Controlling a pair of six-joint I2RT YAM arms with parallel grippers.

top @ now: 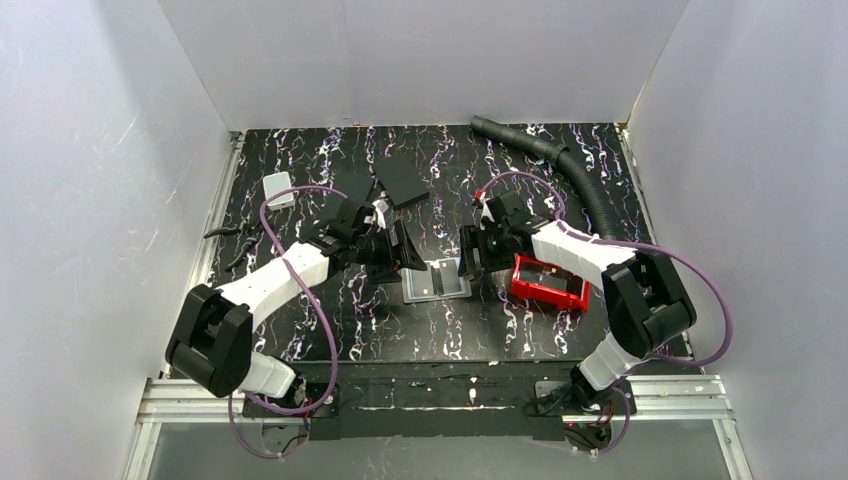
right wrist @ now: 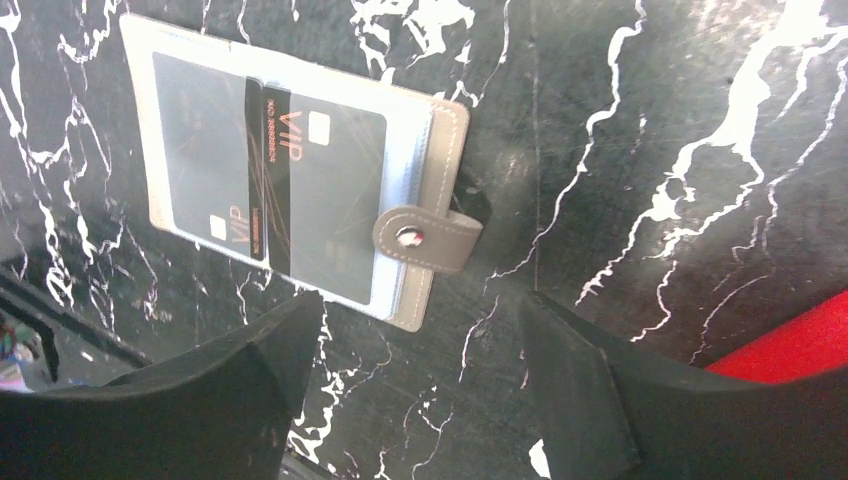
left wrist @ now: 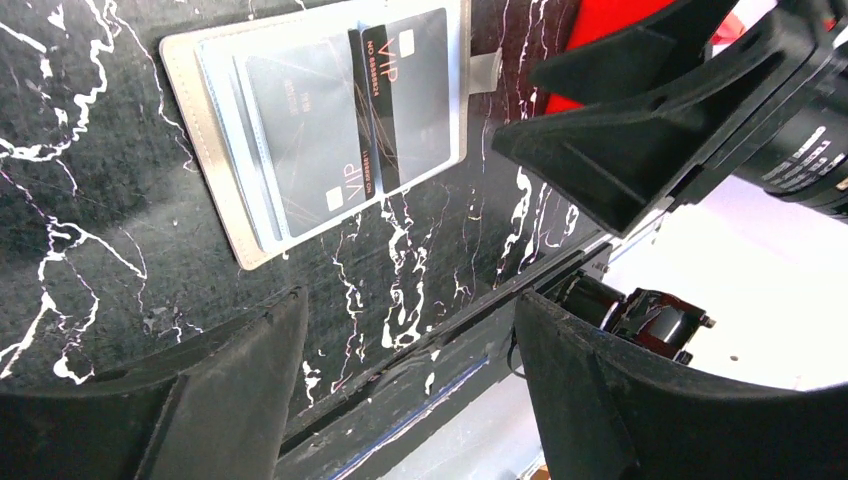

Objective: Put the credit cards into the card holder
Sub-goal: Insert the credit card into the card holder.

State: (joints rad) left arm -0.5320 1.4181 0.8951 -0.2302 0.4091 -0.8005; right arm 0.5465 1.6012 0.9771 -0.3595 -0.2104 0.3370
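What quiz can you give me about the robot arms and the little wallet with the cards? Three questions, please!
1. True or false: the card holder lies open on the table.
2. Which word is printed on the credit cards? A) VIP B) BANK C) GOLD
3. Short answer: what colour is the tray beside the right arm?

Key: 1 true; 2 A; 3 red.
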